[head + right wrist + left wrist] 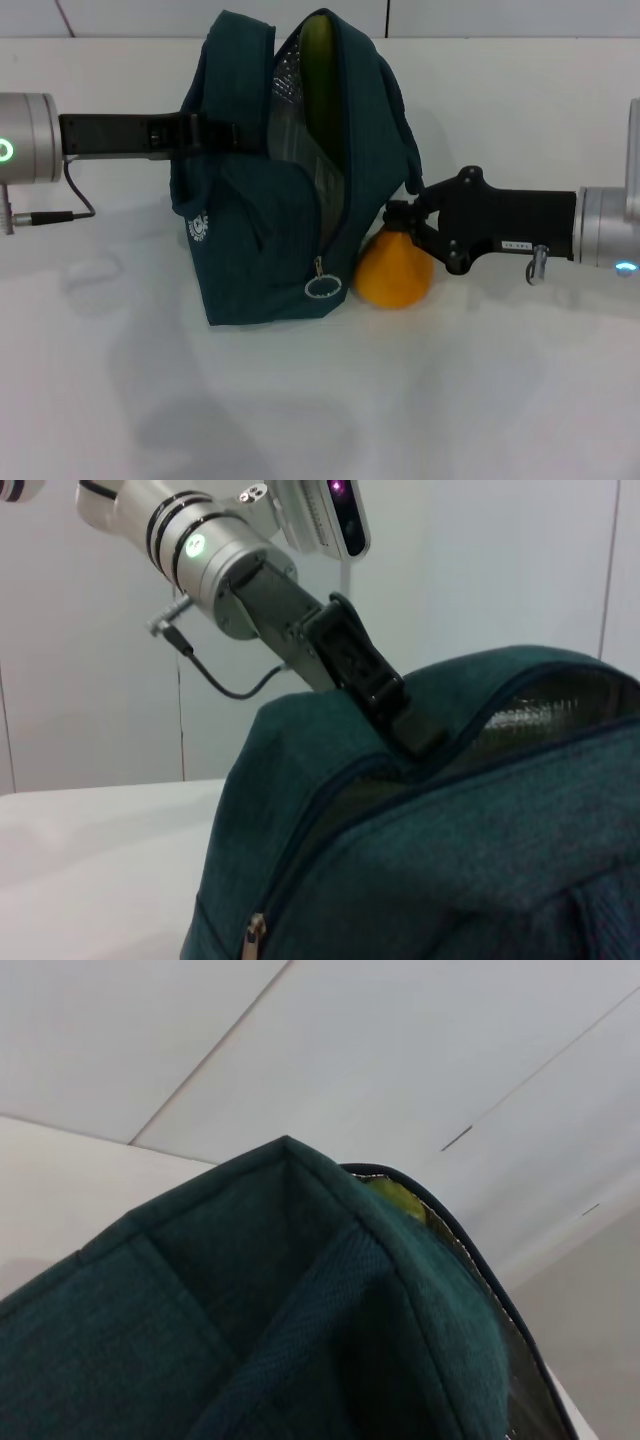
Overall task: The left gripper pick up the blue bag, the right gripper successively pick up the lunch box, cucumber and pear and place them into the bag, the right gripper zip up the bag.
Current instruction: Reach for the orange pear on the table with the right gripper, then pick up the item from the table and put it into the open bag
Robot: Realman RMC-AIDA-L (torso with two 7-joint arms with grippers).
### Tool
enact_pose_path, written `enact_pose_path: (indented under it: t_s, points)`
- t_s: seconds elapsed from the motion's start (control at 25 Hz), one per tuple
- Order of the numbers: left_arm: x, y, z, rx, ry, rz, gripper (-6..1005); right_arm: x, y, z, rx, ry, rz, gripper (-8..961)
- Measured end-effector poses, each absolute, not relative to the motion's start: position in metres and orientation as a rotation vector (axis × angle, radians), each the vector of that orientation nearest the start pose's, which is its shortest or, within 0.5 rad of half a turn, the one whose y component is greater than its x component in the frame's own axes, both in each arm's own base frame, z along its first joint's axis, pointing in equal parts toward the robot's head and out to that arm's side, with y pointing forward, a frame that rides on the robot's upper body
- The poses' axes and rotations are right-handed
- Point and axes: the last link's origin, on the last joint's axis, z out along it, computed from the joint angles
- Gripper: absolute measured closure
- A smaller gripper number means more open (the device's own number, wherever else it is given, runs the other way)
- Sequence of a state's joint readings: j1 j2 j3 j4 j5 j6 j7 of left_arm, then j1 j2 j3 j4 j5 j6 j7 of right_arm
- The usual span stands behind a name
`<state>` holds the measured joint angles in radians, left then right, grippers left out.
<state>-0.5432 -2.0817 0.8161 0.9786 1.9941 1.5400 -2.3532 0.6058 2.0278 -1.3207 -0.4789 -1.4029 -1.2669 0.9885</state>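
Note:
The blue bag (260, 230) stands upright mid-table with its top open, showing the silver lining. My left gripper (205, 133) reaches in from the left and is shut on the bag's upper edge; the right wrist view shows it (390, 705) clamped on the bag (450, 860). The green cucumber (318, 75) stands on end inside the bag, its tip (398, 1198) peeking over the fabric (250, 1310). The yellow-orange pear (393, 272) rests on the table against the bag's right side. My right gripper (400, 222) is closed around its narrow top. The lunch box is hidden.
The zipper's ring pull (322, 287) hangs low on the bag's front, near the pear. The white table (480, 400) stretches in front of and to the right of the bag. A white wall (500, 18) backs the table.

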Motion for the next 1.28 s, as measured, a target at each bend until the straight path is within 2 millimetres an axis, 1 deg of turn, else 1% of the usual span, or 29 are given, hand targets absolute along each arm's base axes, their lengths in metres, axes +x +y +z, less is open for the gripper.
enact_pose_path:
  t_s: [0.16, 0.36, 0.52, 0.6, 0.72, 0.84, 0.96, 1.0, 1.12, 1.28]
  points:
    - [-0.218, 0.359, 0.036, -2.475, -1.516, -0.712, 956, 0.212, 0.352, -0.048, -2.755, 0.096, 0.742, 918]
    - [-0.220, 0.359, 0.037, -2.470, -1.520, -0.711, 956, 0.205, 0.343, -0.030, -2.766, 0.062, 0.829, 918]
    - [-0.220, 0.359, 0.037, -2.469, -1.522, -0.711, 956, 0.200, 0.335, -0.012, -2.752, 0.013, 0.913, 918]
    - [-0.219, 0.359, 0.037, -2.469, -1.523, -0.711, 956, 0.197, 0.332, 0.000, -2.734, 0.003, 0.984, 918]
    - [-0.219, 0.359, 0.037, -2.471, -1.522, -0.712, 956, 0.191, 0.333, 0.018, -2.683, -0.004, 1.083, 917]
    - [-0.218, 0.359, 0.037, -2.475, -1.521, -0.719, 956, 0.177, 0.343, 0.033, -2.603, -0.033, 1.181, 917]
    - [-0.216, 0.359, 0.038, -2.478, -1.519, -0.740, 956, 0.161, 0.357, 0.038, -2.554, -0.069, 1.206, 917]
    - [-0.215, 0.359, 0.038, -2.479, -1.518, -0.745, 956, 0.157, 0.361, 0.038, -2.546, -0.078, 1.205, 917]
    - [-0.213, 0.360, 0.038, -2.487, -1.509, -0.747, 956, 0.137, 0.376, 0.036, -2.536, -0.123, 1.194, 917]
    - [-0.212, 0.360, 0.037, -2.493, -1.505, -0.746, 956, 0.111, 0.392, 0.026, -2.542, -0.188, 1.171, 917]
